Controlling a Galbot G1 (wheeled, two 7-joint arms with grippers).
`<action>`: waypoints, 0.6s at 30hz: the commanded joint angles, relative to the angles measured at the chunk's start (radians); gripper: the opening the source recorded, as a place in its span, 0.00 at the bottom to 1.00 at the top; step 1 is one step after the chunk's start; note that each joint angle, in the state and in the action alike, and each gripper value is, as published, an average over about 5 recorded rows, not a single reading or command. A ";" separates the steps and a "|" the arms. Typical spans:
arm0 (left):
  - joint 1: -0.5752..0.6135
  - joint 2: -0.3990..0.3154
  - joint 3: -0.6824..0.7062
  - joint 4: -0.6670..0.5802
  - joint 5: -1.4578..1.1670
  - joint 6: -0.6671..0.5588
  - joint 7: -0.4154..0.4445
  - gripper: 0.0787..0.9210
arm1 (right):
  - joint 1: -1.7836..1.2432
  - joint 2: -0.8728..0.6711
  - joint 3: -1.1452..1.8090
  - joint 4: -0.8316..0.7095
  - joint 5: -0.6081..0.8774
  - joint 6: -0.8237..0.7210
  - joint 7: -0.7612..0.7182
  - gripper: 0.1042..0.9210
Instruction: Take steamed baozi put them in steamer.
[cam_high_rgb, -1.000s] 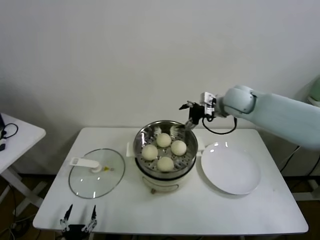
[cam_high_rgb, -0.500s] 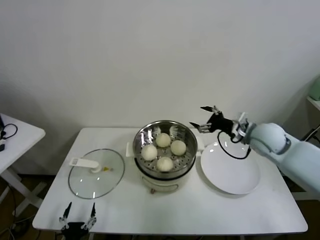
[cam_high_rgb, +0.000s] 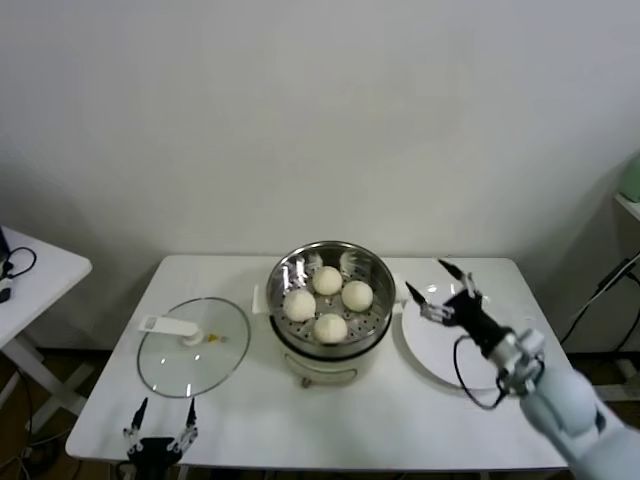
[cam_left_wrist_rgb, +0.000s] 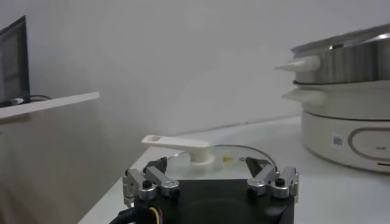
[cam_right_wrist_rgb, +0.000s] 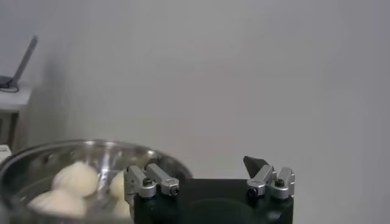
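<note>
Several cream-white steamed baozi (cam_high_rgb: 331, 327) lie on the perforated tray inside the shiny steamer (cam_high_rgb: 372, 268) at the table's middle. My right gripper (cam_high_rgb: 427, 279) hangs open and empty just right of the steamer, over the left edge of the white plate (cam_high_rgb: 470, 350). In the right wrist view the steamer's rim (cam_right_wrist_rgb: 67, 147) and the baozi (cam_right_wrist_rgb: 76, 178) lie beyond the open right gripper (cam_right_wrist_rgb: 207, 170). My left gripper (cam_high_rgb: 165, 408) is parked open at the table's front left; in the left wrist view the left gripper (cam_left_wrist_rgb: 206, 164) faces the lid.
A round glass lid (cam_high_rgb: 215, 368) with a white handle (cam_left_wrist_rgb: 180, 143) lies flat left of the steamer (cam_left_wrist_rgb: 341, 61). A small white side table (cam_high_rgb: 30, 270) stands at the far left. The wall runs close behind the table.
My right arm has swung from above the steamer's back rim to the right and toward the front, ending over the plate, still open. The baozi and left arm stayed put.
</note>
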 joint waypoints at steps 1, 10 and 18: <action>-0.001 -0.001 0.006 -0.013 -0.017 0.009 -0.003 0.88 | -0.572 0.322 0.229 -0.050 -0.053 0.379 -0.009 0.88; 0.002 -0.003 0.011 -0.033 -0.029 0.022 -0.003 0.88 | -0.590 0.385 0.163 -0.090 -0.041 0.439 -0.016 0.88; 0.007 -0.009 0.016 -0.040 -0.028 0.022 0.000 0.88 | -0.572 0.393 0.119 -0.088 -0.049 0.436 -0.013 0.88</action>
